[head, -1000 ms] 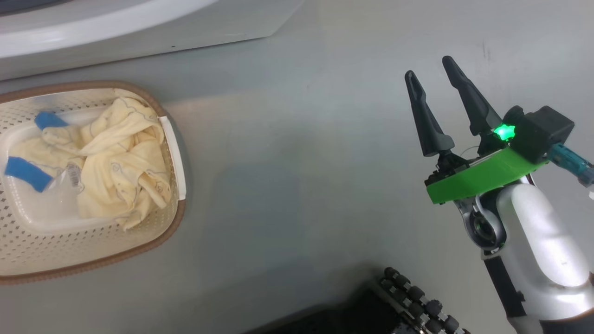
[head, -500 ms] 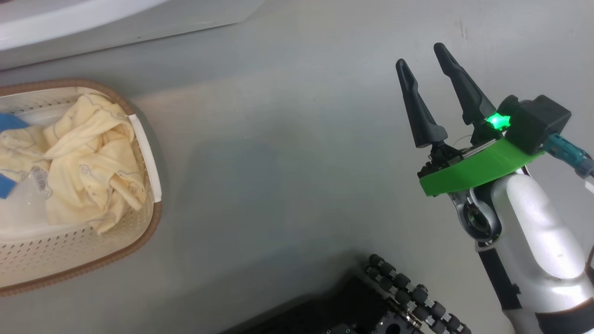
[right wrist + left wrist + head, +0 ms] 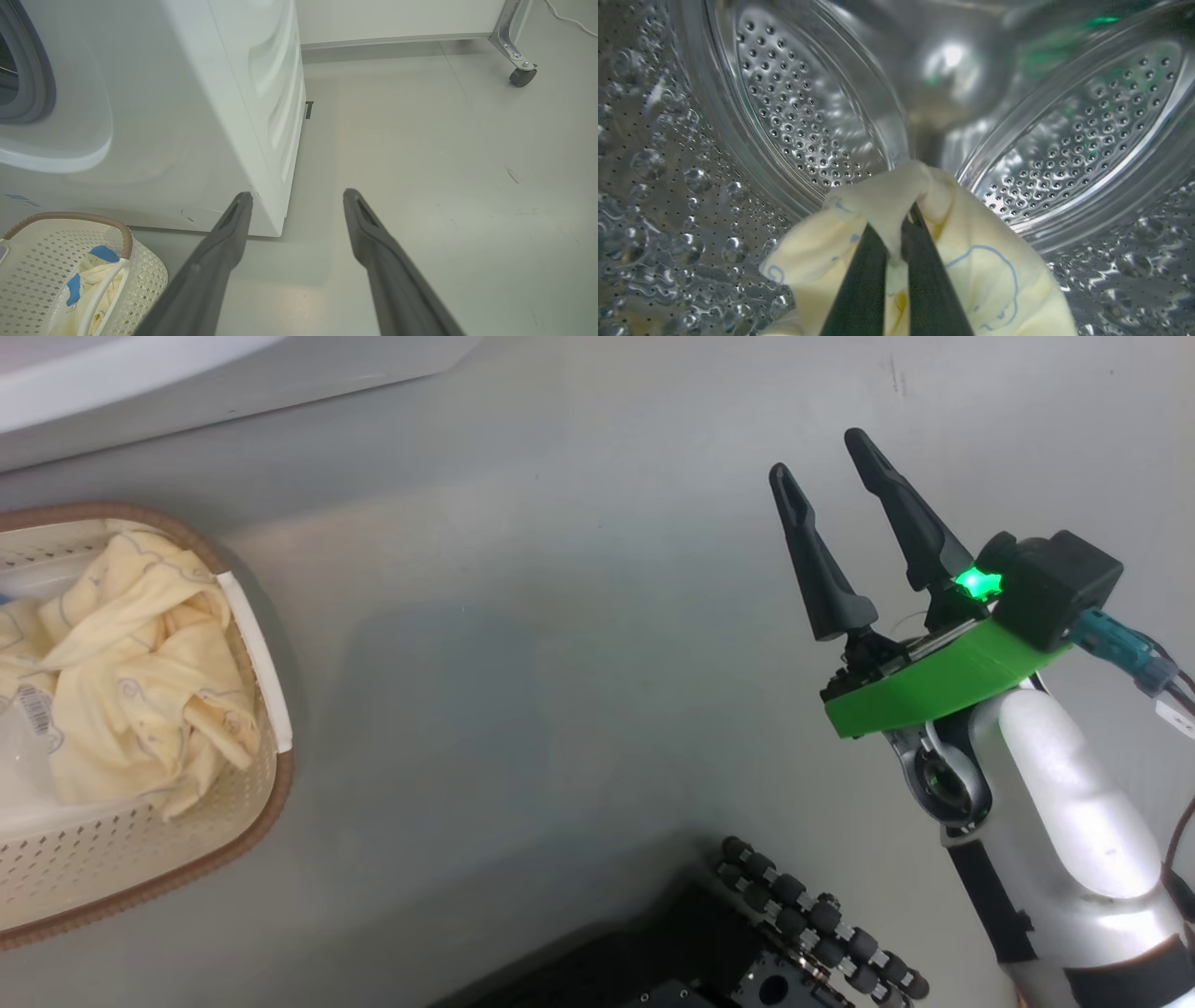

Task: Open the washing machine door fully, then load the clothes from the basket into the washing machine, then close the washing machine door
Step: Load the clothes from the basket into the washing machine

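In the head view the basket (image 3: 112, 859) sits on the floor (image 3: 560, 663) at the far left, cut by the frame edge, with the clothes (image 3: 131, 691) heaped inside against its white handle (image 3: 254, 658). The white lower front of the washing machine (image 3: 187, 383) runs along the far left corner, just beyond the basket. On the right, well apart from the basket, the right tool (image 3: 819, 455) hangs over bare floor with its two dark fingers spread and nothing between them; a green light glows at its base. The robot's black base with its rollers (image 3: 803, 924) shows at the near edge. In the left wrist view the left tool (image 3: 899, 233) is inside the steel perforated drum (image 3: 803, 116), its fingers pressed together and clamped on a bunched fold of a pale yellow garment (image 3: 999, 284) with thin blue line prints, which drapes down around them. In the right wrist view the right tool's fingers stand wide apart and empty above the floor, the washing machine's corner just beyond the left fingertip, its grey seal (image 3: 28, 84) at the far left, the basket at the near left with a blue trim piece (image 3: 103, 253) showing, and a caster (image 3: 521, 77) at the far right.
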You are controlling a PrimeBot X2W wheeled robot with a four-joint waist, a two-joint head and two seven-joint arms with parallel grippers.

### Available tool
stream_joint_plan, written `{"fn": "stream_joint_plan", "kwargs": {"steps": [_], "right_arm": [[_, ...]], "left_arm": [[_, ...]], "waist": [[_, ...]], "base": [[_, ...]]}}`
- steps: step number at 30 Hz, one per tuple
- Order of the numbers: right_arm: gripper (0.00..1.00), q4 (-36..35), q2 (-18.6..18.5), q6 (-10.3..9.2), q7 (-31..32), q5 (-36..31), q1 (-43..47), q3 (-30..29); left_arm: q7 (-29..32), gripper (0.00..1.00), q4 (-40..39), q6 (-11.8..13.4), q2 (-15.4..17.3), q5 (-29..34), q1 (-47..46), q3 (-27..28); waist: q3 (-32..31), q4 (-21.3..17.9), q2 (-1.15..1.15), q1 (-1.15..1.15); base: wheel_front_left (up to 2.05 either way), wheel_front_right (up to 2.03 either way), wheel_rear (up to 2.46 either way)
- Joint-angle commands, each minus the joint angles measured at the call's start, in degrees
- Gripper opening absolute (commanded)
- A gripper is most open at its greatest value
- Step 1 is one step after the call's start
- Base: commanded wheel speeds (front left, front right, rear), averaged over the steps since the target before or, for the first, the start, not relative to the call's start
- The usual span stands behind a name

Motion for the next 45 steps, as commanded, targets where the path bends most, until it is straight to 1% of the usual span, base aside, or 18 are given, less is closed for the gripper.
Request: {"fn": "stream_joint_plan", "kwargs": {"steps": [1,7,11,12,13,14,19,23,25,34,39,45], "right_arm": [[1.00,-1.5,-0.3,0.57,-0.4,0.5,0.6,0.7],[1.00,-1.3,-0.3,0.57,-0.4,0.6,0.4,1.0],[1.00,-1.1,-0.4,0.57,-0.4,0.5,0.2,1.1],[1.00,-1.0,-0.4,0.57,-0.4,0.5,0.1,1.2],[1.00,-0.9,-0.4,0.57,-0.4,0.5,0.1,1.2],[1.00,-0.8,-0.5,0.57,-0.4,0.5,0.1,1.1],[1.00,-0.7,-0.8,0.57,-0.4,0.2,0.6,0.3],[1.00,-0.7,-0.9,0.57,-0.4,0.0,0.9,-0.1],[1.00,-0.6,-1.1,0.57,-0.4,-0.1,1.1,-0.4],[1.00,-0.1,-1.9,0.57,-0.4,-0.4,3.5,-2.2],[1.00,0.0,-2.4,0.57,-0.4,-0.7,5.1,-3.6],[1.00,0.3,-3.2,0.57,-0.4,-0.9,6.8,-4.8]], "left_arm": [[-0.5,0.00,-2.8,0.9,2.3,0.8,-2.8,0.5],[-0.5,0.00,-4.7,2.1,2.9,2.0,-2.3,1.9],[-0.5,0.00,-3.0,2.4,2.5,2.5,-1.4,2.2],[-0.5,0.35,-2.4,2.5,2.4,2.3,-1.4,2.5],[-0.5,0.79,-1.9,2.4,2.3,2.1,-1.3,2.8],[-0.5,1.00,-1.3,2.3,2.0,1.9,-1.1,2.9],[-0.6,1.00,1.3,0.8,0.6,3.2,0.2,1.0],[-0.6,1.00,2.1,0.4,-0.2,4.1,1.5,-0.2],[-0.6,1.00,2.5,-0.2,-0.6,4.1,2.6,-0.5],[0.9,1.00,4.4,-2.0,-2.7,2.1,10.9,-0.8],[1.9,1.00,4.7,-2.9,-4.7,1.2,16.0,-1.4],[1.5,1.00,4.8,-3.9,-6.9,0.6,22.4,-2.9]], "waist": [[0.3,-0.3,0.00,0.00],[0.5,-0.6,0.00,0.00],[0.4,-0.5,0.00,0.00],[0.4,-0.5,0.00,0.00],[0.3,-0.4,0.00,0.00],[0.1,-0.3,0.00,0.00],[-1.3,1.1,0.00,0.00],[-2.5,2.1,0.00,0.00],[-3.4,2.8,0.00,0.00],[-9.1,6.0,0.00,0.00],[-12.2,8.1,0.00,0.00],[-16.3,10.4,0.00,0.00]], "base": [[0.00,0.00,0.00],[0.00,0.00,0.00],[0.00,0.00,0.00],[0.00,0.00,0.00],[0.00,0.00,0.00],[0.00,0.00,0.00],[0.00,0.00,0.00],[0.00,0.00,0.00],[0.00,0.00,0.00],[0.00,0.00,0.00],[0.00,0.00,0.00],[0.00,0.00,0.00]]}}
